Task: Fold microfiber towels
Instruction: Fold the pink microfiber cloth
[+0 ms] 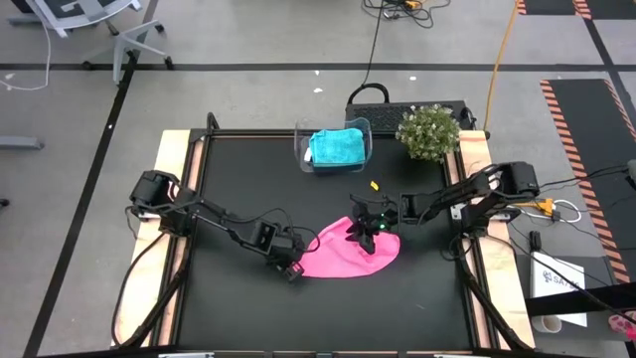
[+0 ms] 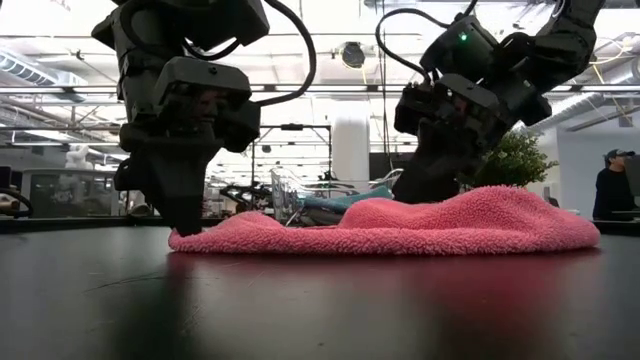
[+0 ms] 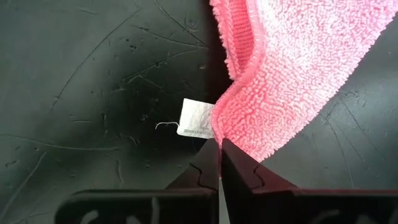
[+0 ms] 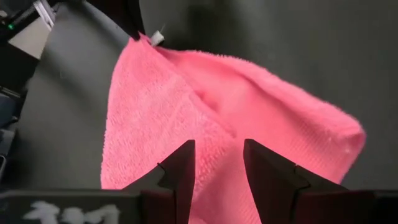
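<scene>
Pink towel (image 1: pixel 343 254), left jaws pinching corner

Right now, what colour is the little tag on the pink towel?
White. The tag sticks out at the pink towel's corner, clearest in the left wrist view.

A big open lab or workshop is shown. A black table (image 1: pixel 238 298) is set on a grey floor (image 1: pixel 248 40), cables (image 1: pixel 373 40) are laid about, and ceiling lights (image 2: pixel 60 70) are seen.

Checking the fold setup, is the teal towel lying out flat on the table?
No, the teal towel sits inside the clear bin at the table's far edge.
</scene>
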`<state>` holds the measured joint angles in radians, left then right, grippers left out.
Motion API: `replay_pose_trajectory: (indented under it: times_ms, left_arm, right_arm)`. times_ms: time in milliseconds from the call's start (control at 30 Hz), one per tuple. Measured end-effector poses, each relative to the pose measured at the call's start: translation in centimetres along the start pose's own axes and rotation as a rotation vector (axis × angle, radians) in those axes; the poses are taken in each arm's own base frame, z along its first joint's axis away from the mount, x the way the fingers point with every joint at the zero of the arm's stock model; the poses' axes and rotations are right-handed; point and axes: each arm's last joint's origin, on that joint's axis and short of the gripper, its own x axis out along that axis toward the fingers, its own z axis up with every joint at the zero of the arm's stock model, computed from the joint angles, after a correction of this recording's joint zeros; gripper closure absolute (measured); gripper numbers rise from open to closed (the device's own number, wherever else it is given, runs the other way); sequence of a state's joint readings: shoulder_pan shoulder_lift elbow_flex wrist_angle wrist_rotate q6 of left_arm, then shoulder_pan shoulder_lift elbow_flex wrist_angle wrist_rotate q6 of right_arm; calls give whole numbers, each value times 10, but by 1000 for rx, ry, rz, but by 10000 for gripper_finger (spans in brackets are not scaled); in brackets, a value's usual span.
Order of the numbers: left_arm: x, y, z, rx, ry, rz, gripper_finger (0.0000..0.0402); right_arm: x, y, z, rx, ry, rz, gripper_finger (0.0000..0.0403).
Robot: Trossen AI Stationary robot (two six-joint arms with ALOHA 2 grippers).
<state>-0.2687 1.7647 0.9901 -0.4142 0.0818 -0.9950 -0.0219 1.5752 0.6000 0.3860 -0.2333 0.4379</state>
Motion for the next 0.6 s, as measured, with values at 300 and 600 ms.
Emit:
replay_pose_trajectory:
  times_ms: [300, 600]
  left_arm:
    - [0, -2, 1, -20, -13, -13, 397]
    - [0, -2, 2, -29, -17, -19, 397]
  right_arm:
    - [24, 5, -6, 18, 0, 45, 273]
    - [37, 11, 0, 52, 18, 80, 321]
